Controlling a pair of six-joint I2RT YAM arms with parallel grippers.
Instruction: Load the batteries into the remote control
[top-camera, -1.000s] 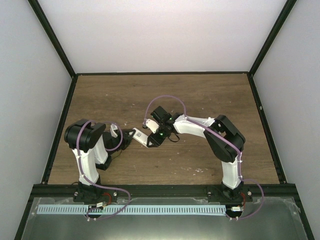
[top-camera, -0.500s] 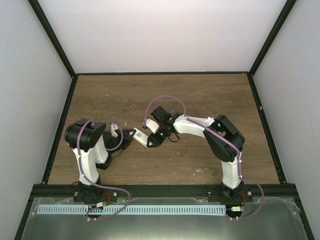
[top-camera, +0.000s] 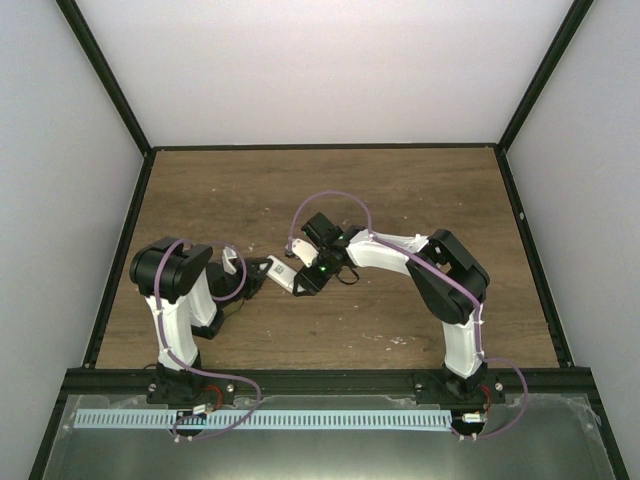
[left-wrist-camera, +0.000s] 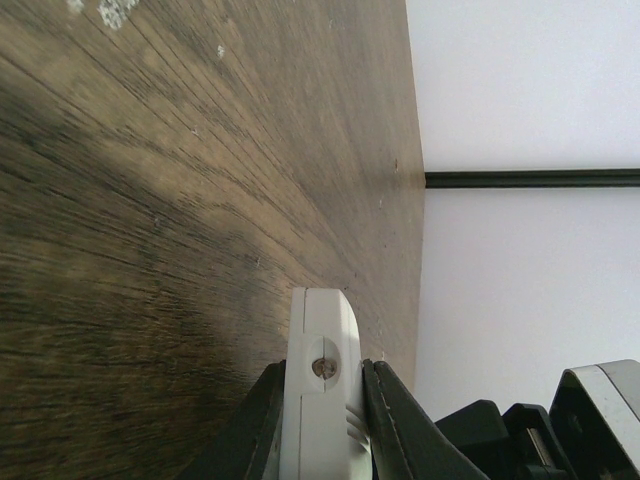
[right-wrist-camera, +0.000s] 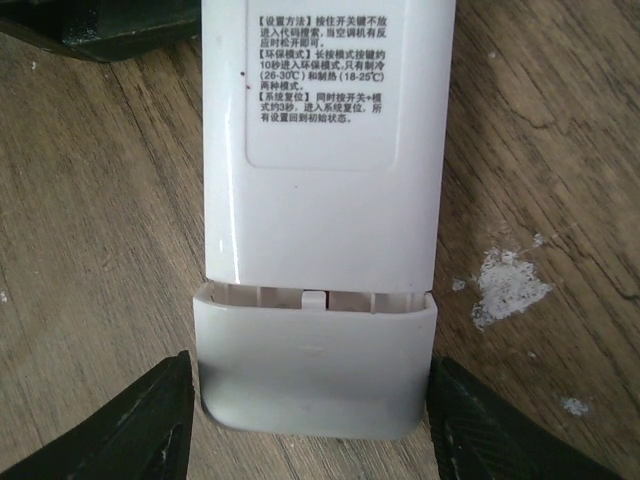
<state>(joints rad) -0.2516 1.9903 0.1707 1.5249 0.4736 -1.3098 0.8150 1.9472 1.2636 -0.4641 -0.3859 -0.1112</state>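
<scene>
so the remote (top-camera: 283, 272) is a bit left of the middle of the desk (top-camera: 420, 190), roughly halfway between the near and far edges, back side up with the printed label (right-wrist-camera: 320, 90) showing; the left tool (left-wrist-camera: 322, 382) is clamped tight on one end of it, one finger on each flat face; can't tell if the remote touches the desk or hangs just over it; the right tool (right-wrist-camera: 312, 368) is spread wide, its fingers (right-wrist-camera: 140, 425) either side of the battery cover (right-wrist-camera: 315, 360) at the other end, and it doesn't look like it's gripping anything; the cover sits partway along its slide with a thin gap showing the recess; no batteries visible anywhere, so no idea if they're inside; my guess is the step is working that cover along its track, which direction i honestly can't say

tips imo: close the right tool squarely and gently on the cover's side edges, then move dead straight along the remote's long axis; any twist and the little tabs will probably bind or pop; the left tool has to hold firm since all the push goes into it, and slick plastic can slip through a grip; go slow, short travel; don't press down hard or the remote may lever out of the left tool
</scene>
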